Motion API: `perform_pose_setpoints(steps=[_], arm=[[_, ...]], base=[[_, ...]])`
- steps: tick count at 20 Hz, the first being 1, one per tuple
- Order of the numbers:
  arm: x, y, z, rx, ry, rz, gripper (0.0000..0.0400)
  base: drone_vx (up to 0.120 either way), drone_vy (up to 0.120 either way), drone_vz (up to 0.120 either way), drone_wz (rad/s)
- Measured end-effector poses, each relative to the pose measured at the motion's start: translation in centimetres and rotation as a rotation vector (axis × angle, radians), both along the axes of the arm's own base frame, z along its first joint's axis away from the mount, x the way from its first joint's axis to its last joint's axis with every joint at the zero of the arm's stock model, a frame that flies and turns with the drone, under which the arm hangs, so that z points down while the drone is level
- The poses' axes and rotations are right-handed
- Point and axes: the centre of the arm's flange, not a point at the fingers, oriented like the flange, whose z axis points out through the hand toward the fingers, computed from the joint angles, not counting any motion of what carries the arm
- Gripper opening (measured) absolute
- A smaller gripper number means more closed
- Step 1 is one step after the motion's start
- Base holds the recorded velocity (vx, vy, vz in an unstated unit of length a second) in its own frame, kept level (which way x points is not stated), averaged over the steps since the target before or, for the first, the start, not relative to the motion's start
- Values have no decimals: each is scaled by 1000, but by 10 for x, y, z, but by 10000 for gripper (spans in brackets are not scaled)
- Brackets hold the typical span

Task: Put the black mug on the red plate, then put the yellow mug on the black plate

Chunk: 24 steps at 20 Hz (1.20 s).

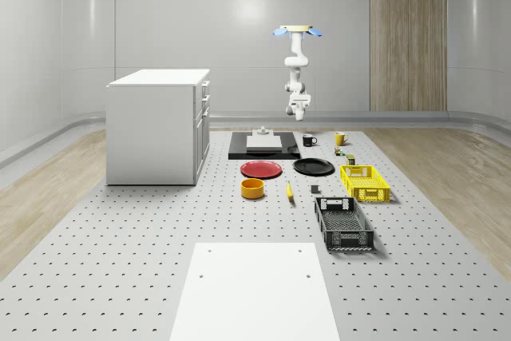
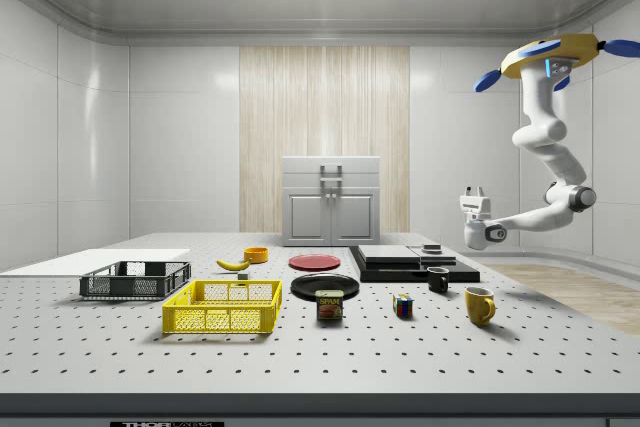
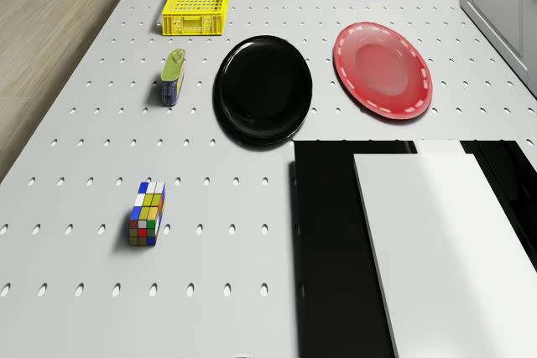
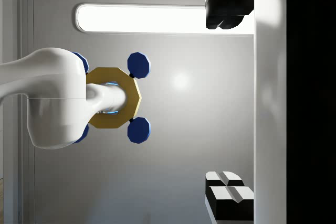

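The black mug [image 1: 309, 140] [image 2: 438, 279] and the yellow mug [image 1: 339, 139] [image 2: 479, 305] stand upright on the table's far end. In front of them lie the red plate [image 1: 262, 169] [image 3: 383, 69] and the black plate [image 1: 313, 167] [image 3: 263, 88], side by side and bare. The drone [image 1: 298, 31] [image 2: 555, 57] hovers high over the far end. Its arm bends down and back, so my gripper [image 2: 474, 191] [image 4: 231, 100] points upward well above the black mug. It is open and holds nothing.
A black slab [image 1: 239, 149] [image 3: 336, 249] with a white block [image 3: 436, 249] lies beside the mugs. A Rubik's cube [image 3: 147, 213], a can [image 3: 172, 77], a yellow crate [image 1: 365, 182], a black crate [image 1: 343, 223], an orange bowl [image 1: 252, 188] and a banana [image 2: 233, 265] are scattered around. A white cabinet [image 1: 160, 125] stands at the whole-scene view's left.
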Motion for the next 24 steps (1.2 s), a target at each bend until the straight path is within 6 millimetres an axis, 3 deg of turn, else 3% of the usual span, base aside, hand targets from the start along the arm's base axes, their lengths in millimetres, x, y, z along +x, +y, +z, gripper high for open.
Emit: perform_pose_setpoints(steps=[16,24], arm=[[-1,4,0,-44,-12,-1,400],[-2,18,-2,-179,-18,-4,400]], base=[[120,0,0,0],[120,0,0,0]])
